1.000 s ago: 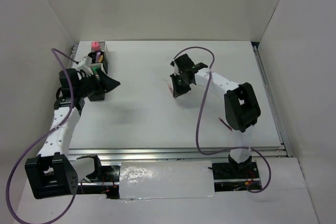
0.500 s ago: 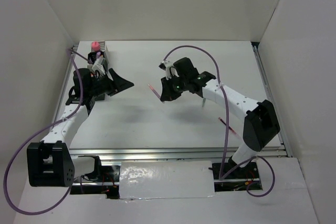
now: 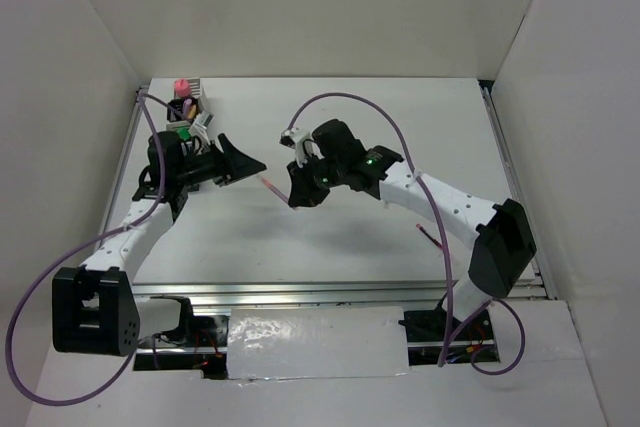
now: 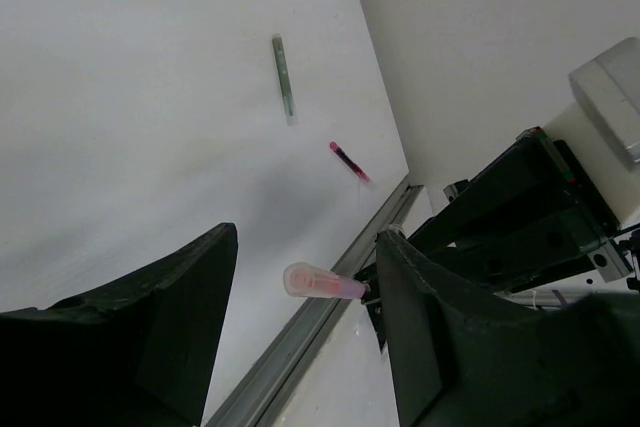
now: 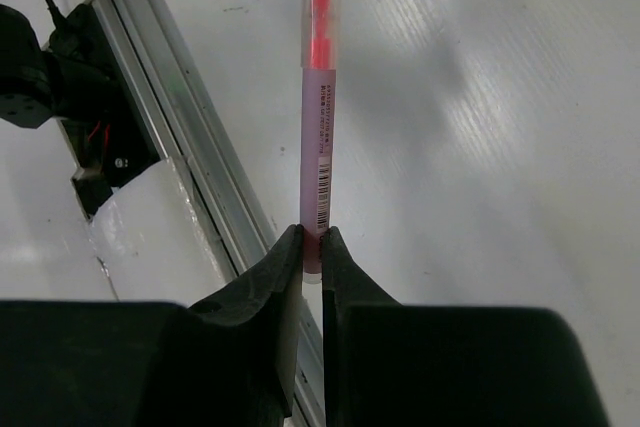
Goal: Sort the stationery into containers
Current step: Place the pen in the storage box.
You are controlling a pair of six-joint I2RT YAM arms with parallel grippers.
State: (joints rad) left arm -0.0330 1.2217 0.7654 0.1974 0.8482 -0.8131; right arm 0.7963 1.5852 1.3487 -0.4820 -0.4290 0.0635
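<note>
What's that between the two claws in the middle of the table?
A pink pen, clamped in the right gripper; the left wrist view shows its tip in the gap of the open left gripper.

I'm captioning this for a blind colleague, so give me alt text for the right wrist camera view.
The right gripper, shut on the near end of a pink pen, holds it pointing straight away from the camera above the white table. A metal rail runs along the table's edge at left.
</note>
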